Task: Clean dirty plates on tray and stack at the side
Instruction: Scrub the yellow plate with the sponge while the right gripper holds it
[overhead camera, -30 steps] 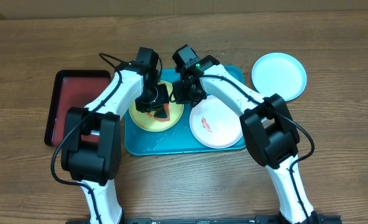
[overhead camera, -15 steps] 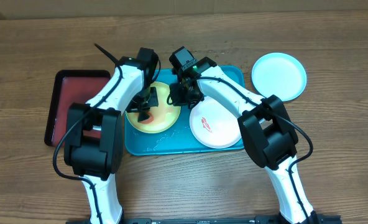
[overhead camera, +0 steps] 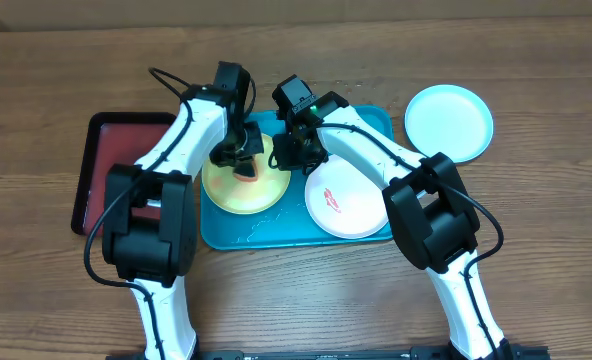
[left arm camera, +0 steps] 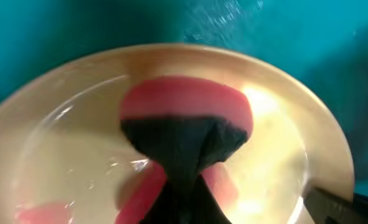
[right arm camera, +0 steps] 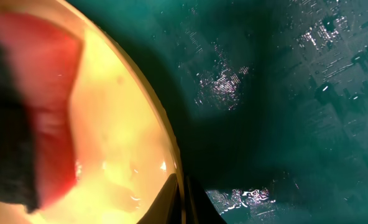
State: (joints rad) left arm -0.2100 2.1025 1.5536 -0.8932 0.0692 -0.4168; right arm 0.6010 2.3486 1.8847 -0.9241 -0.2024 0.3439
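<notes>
The left gripper [overhead camera: 238, 158] is pressed together on a sponge [overhead camera: 247, 172], red-pink with a black scouring face, pinched at its middle. The sponge bears on the inner surface of the yellow-green plate [overhead camera: 231, 192], toward the plate's far rim. In the left wrist view the plate surface around the sponge is wet and glossy.

The right gripper [overhead camera: 289, 158] is closed on the right-hand rim of this plate. In the right wrist view its fingertips [right arm camera: 199, 210] meet at the rim.

The yellow-green plate lies in the left half of the turquoise tray [overhead camera: 276, 232]. Water beads show on the tray floor beside it.

The white plate [overhead camera: 361, 205] lies in the right half of the tray, near the front right corner, and carries a red smear [overhead camera: 331, 200].

The light blue plate [overhead camera: 449, 122] rests on the worktop [overhead camera: 536, 250], off the tray, just beyond its far right corner.

A dark red tray [overhead camera: 101, 160] sits on the worktop beside the turquoise tray's left edge.
</notes>
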